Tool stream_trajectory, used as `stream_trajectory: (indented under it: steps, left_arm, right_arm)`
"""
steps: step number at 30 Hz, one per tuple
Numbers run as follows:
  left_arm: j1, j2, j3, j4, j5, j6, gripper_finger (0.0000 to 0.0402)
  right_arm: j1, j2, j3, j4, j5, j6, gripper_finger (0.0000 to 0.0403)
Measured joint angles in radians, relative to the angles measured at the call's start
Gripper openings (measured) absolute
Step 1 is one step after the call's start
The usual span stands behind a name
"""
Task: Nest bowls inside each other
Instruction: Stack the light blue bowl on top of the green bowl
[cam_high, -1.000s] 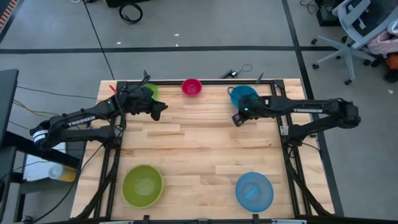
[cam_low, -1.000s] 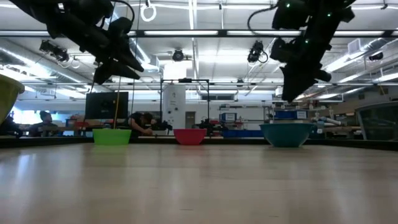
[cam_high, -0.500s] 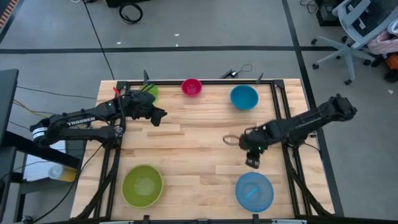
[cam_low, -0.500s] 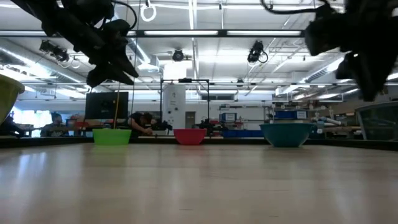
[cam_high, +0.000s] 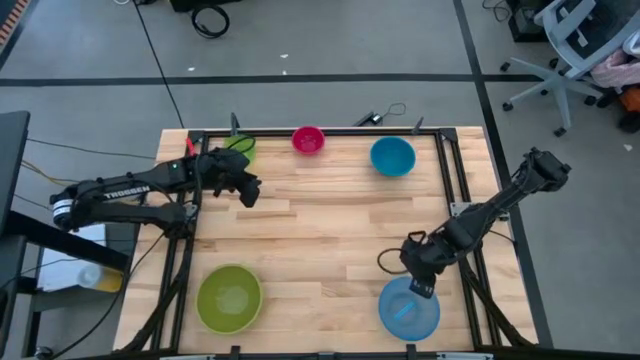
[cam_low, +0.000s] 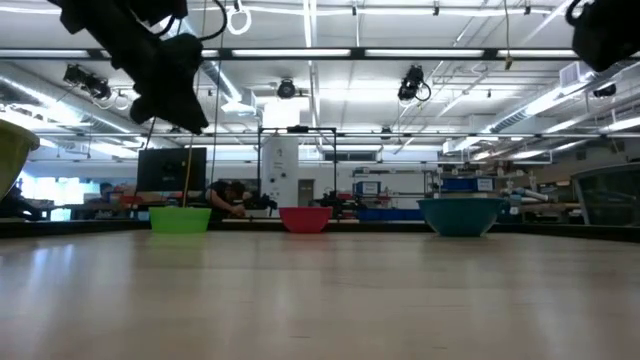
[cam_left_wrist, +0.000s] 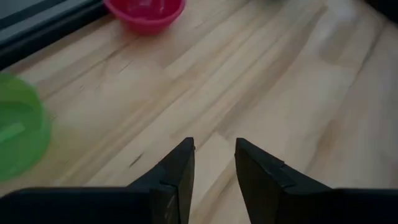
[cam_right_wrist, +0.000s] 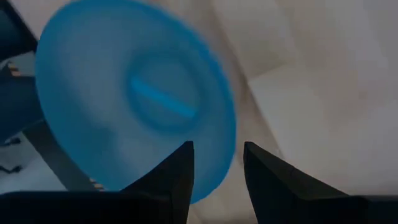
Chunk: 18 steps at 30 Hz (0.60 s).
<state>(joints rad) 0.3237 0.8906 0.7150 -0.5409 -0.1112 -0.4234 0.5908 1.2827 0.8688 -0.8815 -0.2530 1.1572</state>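
Five bowls rest upright on their bases on the wooden table. The small green bowl (cam_high: 240, 149), pink bowl (cam_high: 308, 139) and medium blue bowl (cam_high: 392, 156) stand along the far edge. The large yellow-green bowl (cam_high: 229, 298) and large light blue bowl (cam_high: 408, 307) stand at the near edge. My left gripper (cam_high: 248, 190) hangs open just near-right of the green bowl (cam_left_wrist: 18, 134), slanting down over bare wood. My right gripper (cam_high: 420, 285) is open and points down above the light blue bowl's far rim (cam_right_wrist: 224, 124); nothing is between its fingers.
A black metal frame (cam_high: 330, 131) runs along the table's far and side edges. Bare wood lies across the middle of the table (cam_high: 320, 230) between the far row and the near bowls. In the low view the yellow-green bowl (cam_low: 12, 150) looms at the left edge.
My right gripper has swung from beside the medium blue bowl at the far right toward the table's near edge, turning as it went, and now hangs over the light blue bowl. My left gripper has tipped further downward and shifted a little. No bowl has moved.
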Motion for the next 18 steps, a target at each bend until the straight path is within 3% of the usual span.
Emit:
stream_trajectory:
  steps: [5, 13, 16, 18]
  left_arm:
    - [-0.036, 0.001, -0.001, 0.057, 0.001, -0.044, 0.0116]
    - [-0.134, 0.001, -0.001, 0.063, 0.002, -0.108, 0.0117]
    - [-0.183, 0.003, -0.001, 0.102, 0.003, -0.169, 0.0117]
    - [-0.222, 0.015, -0.001, 0.149, 0.003, -0.193, 0.0117]
  right_arm:
    - [0.049, 0.028, 0.0, -0.021, 0.105, 0.012, 0.0145]
    - [0.064, 0.191, -0.001, -0.012, 0.119, -0.061, 0.014]
    - [0.063, 0.22, -0.002, 0.033, 0.125, -0.057, 0.0103]
    - [0.059, 0.221, 0.002, 0.06, 0.157, -0.04, 0.005]
